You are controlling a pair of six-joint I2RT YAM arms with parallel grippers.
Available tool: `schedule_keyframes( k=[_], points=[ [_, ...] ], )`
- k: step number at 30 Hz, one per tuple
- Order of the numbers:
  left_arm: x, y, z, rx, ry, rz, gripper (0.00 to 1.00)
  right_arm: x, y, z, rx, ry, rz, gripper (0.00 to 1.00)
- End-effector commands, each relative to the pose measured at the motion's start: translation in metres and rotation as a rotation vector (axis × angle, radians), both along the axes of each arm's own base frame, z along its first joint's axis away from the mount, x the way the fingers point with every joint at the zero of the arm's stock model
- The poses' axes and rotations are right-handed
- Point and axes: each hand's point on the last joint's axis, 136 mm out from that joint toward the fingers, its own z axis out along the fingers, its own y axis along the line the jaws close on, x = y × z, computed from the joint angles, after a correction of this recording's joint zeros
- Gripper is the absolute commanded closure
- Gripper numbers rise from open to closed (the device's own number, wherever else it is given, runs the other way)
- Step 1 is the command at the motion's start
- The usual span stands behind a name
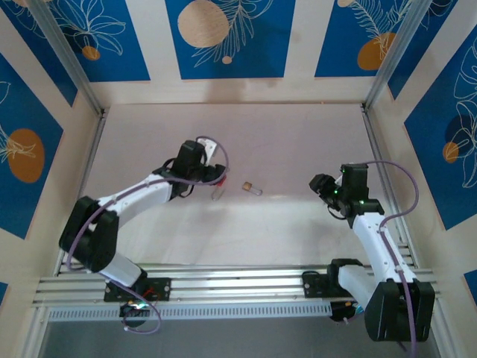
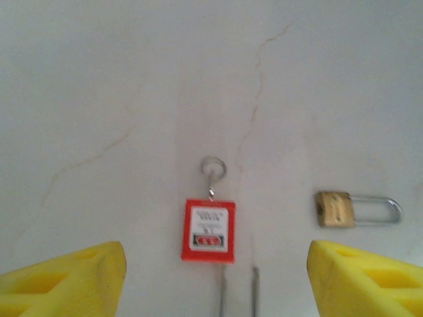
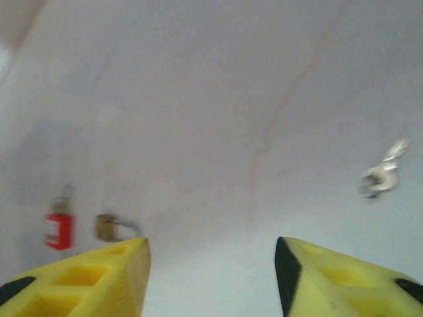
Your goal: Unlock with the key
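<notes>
Tiny flat silvery metal key (image 3: pixel 380 175) lies on the pale table (image 3: pixel 198 99) at two o'clock from the right gripper (image 3: pixel 211 247), whose jaws are moderately apart and empty; left gripper (image 2: pixel 216 254) spread wide, empty

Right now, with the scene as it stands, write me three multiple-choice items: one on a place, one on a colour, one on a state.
1. In the left wrist view, where does the brass padlock lie from the red labelled block?
A. to its right
B. to its left
C. on top of it

2. What colour is the padlock's shackle?
A. red
B. black
C. silvery

3. What is the state of the key?
A. it sits in the brass padlock
B. it lies loose on the table, apart from the padlock
C. it lies on the red labelled block

Answers:
1. A, the padlock sits right of the block.
2. C, the shackle is pale steel against the brass body.
3. B, the right wrist view shows bare table between the key and the padlock.
</notes>
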Motion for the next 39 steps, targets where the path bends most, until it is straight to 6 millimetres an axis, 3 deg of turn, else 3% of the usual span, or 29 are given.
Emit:
schedule_keyframes(
  k=[1, 4, 6, 9, 12, 14, 16, 18, 24, 29, 34, 39],
  points=[
    [-0.014, -0.016, 0.007, -0.197, -0.017, -0.025, 0.27, 0.001, -0.023, -0.003, -0.133, 0.048, -0.03, 0.64],
    [-0.03, -0.02, 0.003, -0.262, -0.012, -0.055, 0.27, 0.011, -0.024, -0.01, -0.143, 0.085, -0.011, 0.94],
    [-0.039, -0.015, 0.006, -0.28, -0.044, -0.059, 0.26, 0.016, -0.022, -0.013, -0.138, 0.106, 0.005, 0.98],
    [-0.049, 0.002, 0.022, -0.284, -0.123, -0.031, 0.22, 0.021, -0.022, -0.014, -0.147, 0.101, 0.01, 0.95],
    [-0.053, 0.014, 0.038, -0.326, -0.214, 0.005, 0.16, 0.024, -0.027, -0.02, -0.172, 0.13, -0.005, 0.79],
    [-0.055, 0.019, 0.039, -0.338, -0.229, 0.03, 0.07, 0.024, -0.03, -0.029, -0.184, 0.175, -0.013, 0.74],
    [-0.055, 0.02, 0.038, -0.343, -0.234, 0.032, 0.03, 0.024, -0.034, -0.039, -0.198, 0.217, -0.021, 0.76],
    [-0.057, 0.02, 0.036, -0.346, -0.229, 0.029, 0.02, 0.024, -0.038, -0.046, -0.222, 0.246, -0.032, 0.84],
    [-0.061, 0.011, 0.031, -0.366, -0.177, -0.011, 0.04, 0.027, -0.046, -0.056, -0.268, 0.293, -0.055, 0.93],
    [-0.062, 0.006, 0.026, -0.377, -0.163, -0.029, 0.06, 0.024, -0.044, -0.073, -0.263, 0.377, -0.03, 0.92],
    [-0.063, 0.001, 0.024, -0.38, -0.145, -0.056, 0.06, 0.023, -0.038, -0.072, -0.264, 0.411, -0.005, 0.76],
    [-0.064, -0.001, 0.021, -0.38, -0.136, -0.061, 0.06, 0.015, -0.033, -0.081, -0.259, 0.469, 0.018, 0.76]
  ],
)
